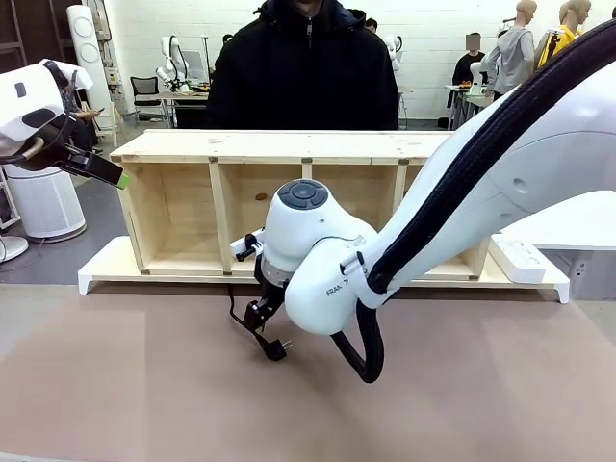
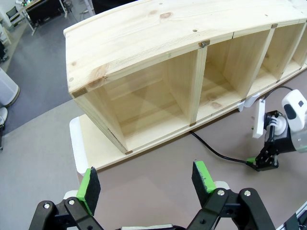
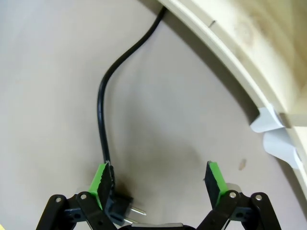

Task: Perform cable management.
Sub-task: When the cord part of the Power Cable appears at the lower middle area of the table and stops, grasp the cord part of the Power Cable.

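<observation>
cable (image 3: 101, 96) trails from under the shelf (image 3: 230, 43) across the table (image 3: 182, 124), its plug (image 3: 122, 208) just inside one pad (image 3: 101, 178) of our right jaws, spread wide to straddle it; our left jaws hang wide, well clear.

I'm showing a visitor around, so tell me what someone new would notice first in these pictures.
The big white arm sweeps across the middle, its open right hand down at the black plug on the table. The cable curves from there under the long wooden shelf, a person in black behind it. The left hand hangs open, raised off the shelf's left end.
</observation>
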Available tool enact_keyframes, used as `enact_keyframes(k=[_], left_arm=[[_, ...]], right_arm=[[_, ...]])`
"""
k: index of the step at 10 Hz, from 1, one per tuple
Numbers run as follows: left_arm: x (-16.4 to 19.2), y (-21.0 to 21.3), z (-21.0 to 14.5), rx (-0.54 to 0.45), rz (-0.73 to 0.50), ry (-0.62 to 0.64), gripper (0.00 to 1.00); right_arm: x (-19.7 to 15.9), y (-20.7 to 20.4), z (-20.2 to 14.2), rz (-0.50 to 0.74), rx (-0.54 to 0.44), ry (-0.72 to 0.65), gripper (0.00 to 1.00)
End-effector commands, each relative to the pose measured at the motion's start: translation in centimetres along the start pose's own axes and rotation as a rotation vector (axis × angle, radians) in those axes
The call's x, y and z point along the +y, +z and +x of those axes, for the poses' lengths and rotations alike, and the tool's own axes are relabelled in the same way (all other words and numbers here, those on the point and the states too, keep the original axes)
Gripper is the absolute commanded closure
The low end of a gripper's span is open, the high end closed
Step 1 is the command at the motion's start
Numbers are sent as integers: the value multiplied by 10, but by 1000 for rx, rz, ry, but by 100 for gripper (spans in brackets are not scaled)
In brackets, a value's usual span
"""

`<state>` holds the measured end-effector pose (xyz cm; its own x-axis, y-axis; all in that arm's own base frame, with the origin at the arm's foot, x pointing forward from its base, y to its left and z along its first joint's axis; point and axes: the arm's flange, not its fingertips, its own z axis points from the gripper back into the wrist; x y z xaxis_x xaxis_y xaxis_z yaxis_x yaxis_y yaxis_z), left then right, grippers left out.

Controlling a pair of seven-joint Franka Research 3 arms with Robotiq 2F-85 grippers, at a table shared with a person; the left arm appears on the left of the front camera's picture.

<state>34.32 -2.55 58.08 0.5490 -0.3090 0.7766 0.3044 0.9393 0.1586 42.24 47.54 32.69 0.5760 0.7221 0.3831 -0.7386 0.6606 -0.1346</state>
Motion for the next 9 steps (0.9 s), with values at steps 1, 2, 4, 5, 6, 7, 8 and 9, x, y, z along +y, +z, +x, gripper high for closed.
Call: enact_keyframes(k=[1, 2, 4, 5, 6, 7, 8, 9], left_arm=[[1, 0, 0, -8, 2, 2, 0], [1, 0, 0, -8, 2, 2, 0], [1, 0, 0, -8, 2, 2, 0], [1, 0, 0, -8, 2, 2, 0], [1, 0, 0, -8, 2, 2, 0], [1, 0, 0, -8, 2, 2, 0], [1, 0, 0, -8, 2, 2, 0], [1, 0, 0, -8, 2, 2, 0]], right_arm=[[11, -11, 11, -56, 20, 8, 0], [14, -15, 9, -55, 37, 7, 0], [16, -23, 3, -55, 64, 4, 0], [16, -26, 3, -49, 67, -2, 0], [17, -26, 2, -68, 68, -4, 0], [17, -24, 1, -60, 50, 2, 0], [20, -25, -1, -79, 40, 16, 0], [19, -24, 1, -88, 40, 22, 0]])
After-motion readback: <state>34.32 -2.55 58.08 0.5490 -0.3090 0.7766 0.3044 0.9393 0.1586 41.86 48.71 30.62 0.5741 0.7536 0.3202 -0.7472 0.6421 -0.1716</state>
